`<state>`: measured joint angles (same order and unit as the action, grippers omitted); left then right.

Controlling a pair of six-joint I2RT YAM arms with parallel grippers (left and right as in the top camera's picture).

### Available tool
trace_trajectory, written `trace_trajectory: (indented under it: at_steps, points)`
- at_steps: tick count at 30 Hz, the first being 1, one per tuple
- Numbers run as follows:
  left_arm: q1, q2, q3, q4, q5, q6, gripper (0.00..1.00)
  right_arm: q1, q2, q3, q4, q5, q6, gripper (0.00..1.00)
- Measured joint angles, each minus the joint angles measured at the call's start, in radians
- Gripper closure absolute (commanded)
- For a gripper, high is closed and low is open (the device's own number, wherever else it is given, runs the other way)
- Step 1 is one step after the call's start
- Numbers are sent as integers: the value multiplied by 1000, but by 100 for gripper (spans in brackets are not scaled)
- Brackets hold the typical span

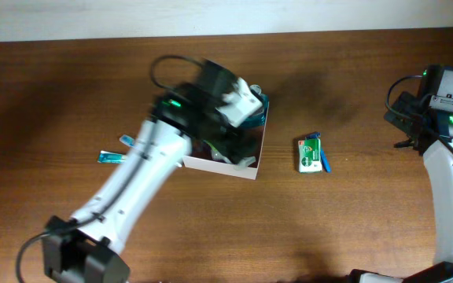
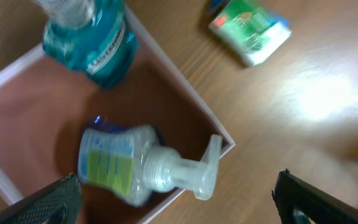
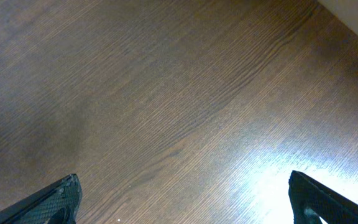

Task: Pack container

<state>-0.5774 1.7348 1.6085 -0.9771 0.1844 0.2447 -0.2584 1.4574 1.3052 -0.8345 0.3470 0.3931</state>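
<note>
Under our left claw, spread and empty, the container sits at centre; we judge its thin cardboard light and bendy, best gripped by a wall. Our right claw is spread too.

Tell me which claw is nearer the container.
Left. The left claw hovers open directly above the container, over a pump bottle inside; the right claw is far off, with only table beneath.

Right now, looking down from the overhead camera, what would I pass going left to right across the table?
First a slim teal item, likely a toothpaste tube → white container → green-and-white packet → small blue item → right arm. The left arm overlaps the container, so it is left out.
</note>
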Motion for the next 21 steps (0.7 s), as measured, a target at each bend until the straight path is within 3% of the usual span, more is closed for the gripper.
trace_trajectory:
  at_steps: [4,11,16,21]
  points:
    - [-119,3,-6,-1,-254,-154,1,0,0,0,0,0,0,2]
    - [-158,3,-131,47,-479,-288,1,0,0,0,0,0,0,2]
    - [-183,5,-241,227,-541,-266,1,0,0,0,0,0,0,1]
    - [-276,5,-261,260,-577,-193,1,0,0,0,0,0,0,1]
